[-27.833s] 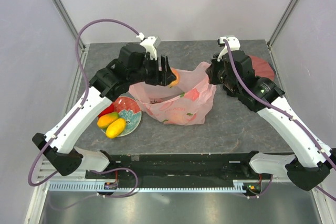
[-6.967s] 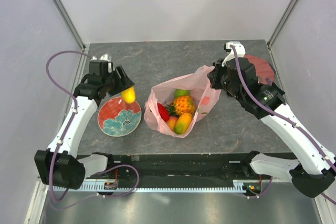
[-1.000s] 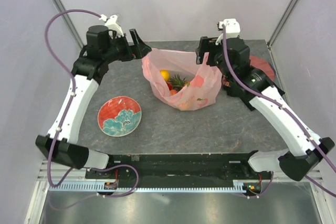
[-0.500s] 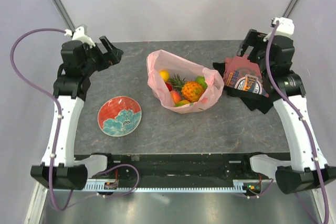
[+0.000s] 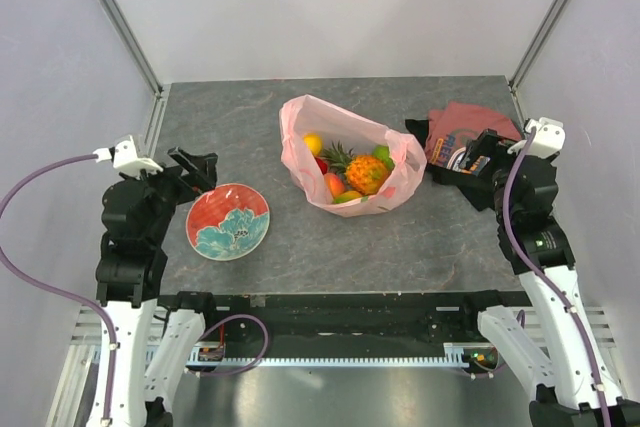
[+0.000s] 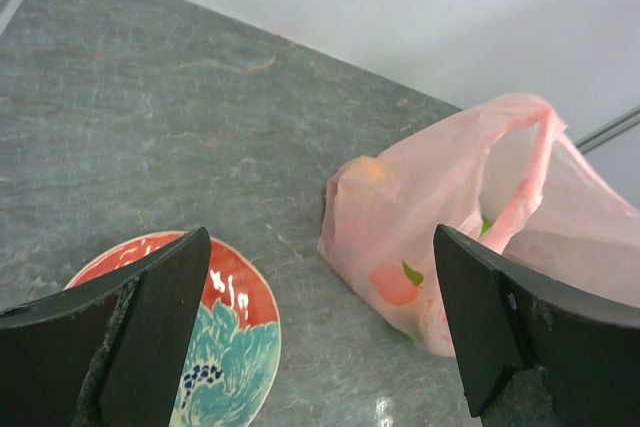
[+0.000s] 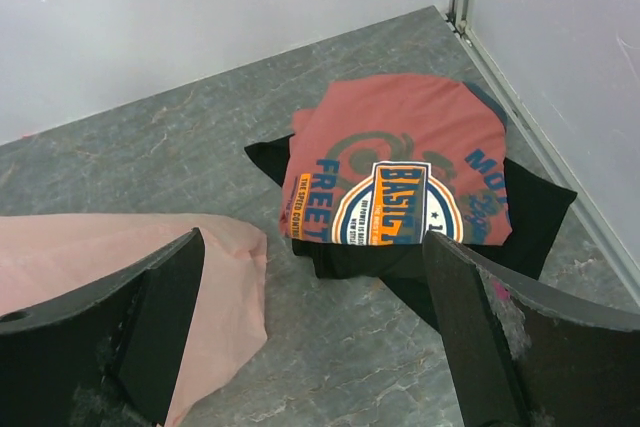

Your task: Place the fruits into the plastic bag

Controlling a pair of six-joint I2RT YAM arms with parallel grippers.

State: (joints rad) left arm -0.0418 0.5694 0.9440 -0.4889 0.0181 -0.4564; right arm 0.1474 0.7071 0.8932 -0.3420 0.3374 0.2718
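Left claw (image 5: 193, 171) and right claw (image 5: 481, 153) have drawn apart to hover high over the two sides of the desk (image 5: 420, 247), gaping wide, holding nothing. The fruits (image 5: 364, 173) sit in the plastic bag (image 5: 401, 179) at mid-desk, the plate (image 5: 228, 222) bare, so I judge the job done. Only overhead shows the fruit plainly; my wrist views catch the bag's skin and the far-right T-shirt (image 7: 400, 172).

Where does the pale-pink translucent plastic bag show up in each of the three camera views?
Top external: table centre, pale-pink plastic bag, open, toy fruits inside.
Left wrist: bag in the right half, beyond the red floral plate.
Right wrist: bag in lower left corner, left of the folded red printed T-shirt.
Shared landmark: grey stone-look tabletop, all three.
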